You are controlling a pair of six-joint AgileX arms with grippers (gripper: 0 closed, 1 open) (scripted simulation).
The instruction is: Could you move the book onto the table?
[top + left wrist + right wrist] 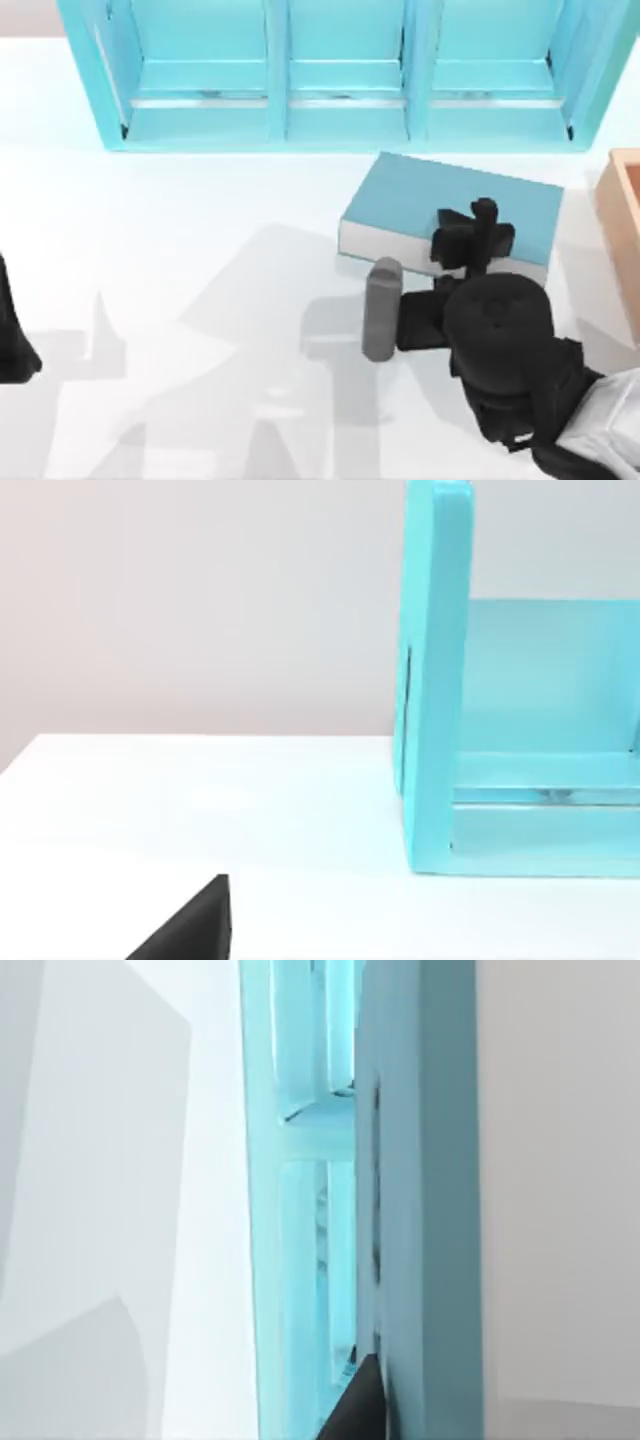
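Observation:
The teal-blue book (440,200) lies nearly flat over the white table (200,250), just in front of the shelf's right-hand compartments, with its white page edges facing the front. My right gripper (470,235) reaches over the book's near edge and is shut on it. In the right wrist view the book (425,1210) is a teal slab close to the camera, and one dark fingertip (355,1410) presses against it. I cannot tell whether the book touches the table. My left arm (10,335) is parked at the table's left edge.
A light-blue shelf unit (340,70) with three open compartments runs along the back, and its end panel (435,680) stands in the left wrist view. A tan wooden box (622,230) stands at the right edge beside the book. White table stretches across the left and middle.

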